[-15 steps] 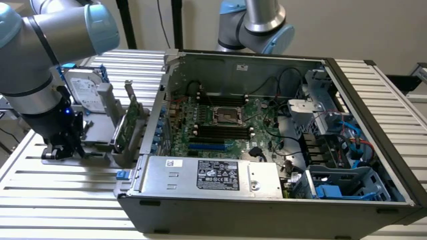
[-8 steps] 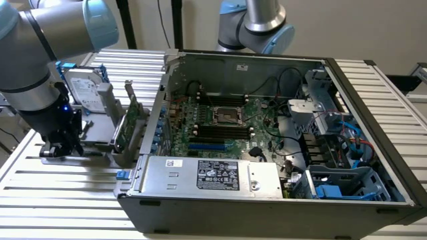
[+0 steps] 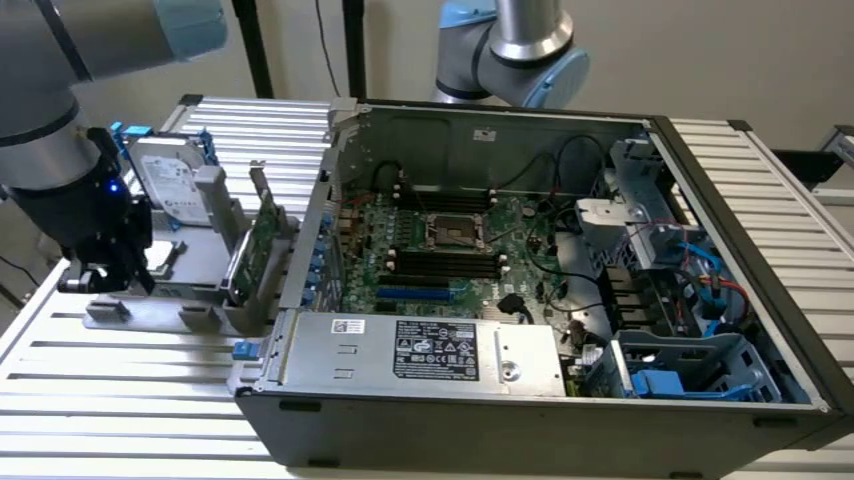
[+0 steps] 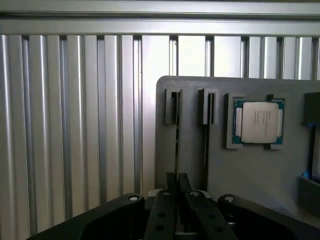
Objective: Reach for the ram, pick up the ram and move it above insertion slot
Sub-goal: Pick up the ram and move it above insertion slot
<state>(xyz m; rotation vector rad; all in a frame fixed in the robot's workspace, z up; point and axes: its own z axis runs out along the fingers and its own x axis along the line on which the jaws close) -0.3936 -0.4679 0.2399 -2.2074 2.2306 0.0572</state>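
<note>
Wrist view, item one: my tool (image 4: 177, 176). The fingers are drawn almost fully together. By my reading they are pinched on the near end of a thin dark edge.

Item two: ram (image 4: 176, 145). It is held edge-on above the first groove of the grey holder (image 4: 240, 170), which runs straight from its end bracket to my fingers. It is lifted clear of the holder, not seated in it. A second groove (image 4: 207, 145) lies just beside it, and a CPU (image 4: 258, 122) sits in its own pocket further along.

Item three, exterior view: the holder rests on the ribbed desk (image 3: 134, 400) at that view's left, and my tool is low at its outer end. The hard drive (image 3: 174, 185) and the expansion card (image 3: 263, 235) stand in the same holder. The open computer case (image 3: 534, 420) is beside it, with black insertion slots (image 3: 447, 262) on the motherboard (image 3: 400, 215).

Handling note, the pick-up step:
- I judge the grip must be centred on the board's edge, with the pads square to both faces.
- The pull should run straight along the groove.
- Any tilt could bind the stick against the bracket or twist it in my fingers.
- The grip should be firm but not crushing, since the chips are fragile.
</note>
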